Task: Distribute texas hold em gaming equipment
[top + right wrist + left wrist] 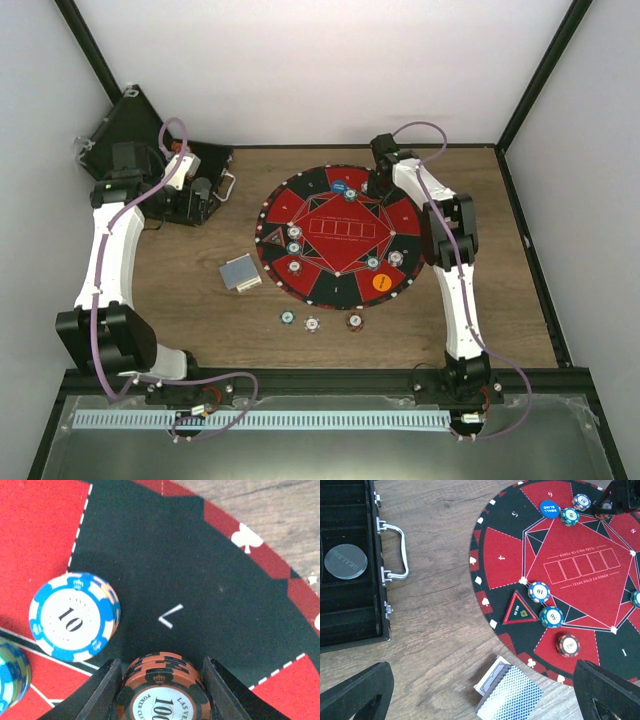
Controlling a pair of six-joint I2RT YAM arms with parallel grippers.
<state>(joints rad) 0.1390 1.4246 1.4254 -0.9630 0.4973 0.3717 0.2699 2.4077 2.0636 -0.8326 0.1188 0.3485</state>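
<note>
A wooden table [190, 320] fills a white-walled booth with black corner posts; a round red-and-black mat [343, 232] lies at its middle; an open black case [130, 135] sits in the far left corner, its silver handle [400, 550] toward the mat.

The left arm stretches up the left side and bends in by the case; the left gripper [482, 663] hangs above the wood between case and mat, jaws spread wide, holding nothing. The right arm reaches along the right side to the mat's far edge; the right gripper [161, 670] points down over a black segment there, its fingers [102, 690] pressed to both sides of a brown 100 chip [160, 695]; whether that chip rests on the mat or is lifted I cannot tell; a blue-and-white 10 chip [74, 616] lies near it on the mat.

In one of the case's dark compartments lies a grey disc [346, 561] marked DEALER.

On the mat, chips [294, 247] stand spread around the segments; a blue button [340, 186] lies at the far side and an orange button [381, 282] at the near right; three more chips lie on bare wood just off the mat's near edge; the deck [240, 273], backs up, lies on the wood just left of the mat, one card poking out from under it.
</note>
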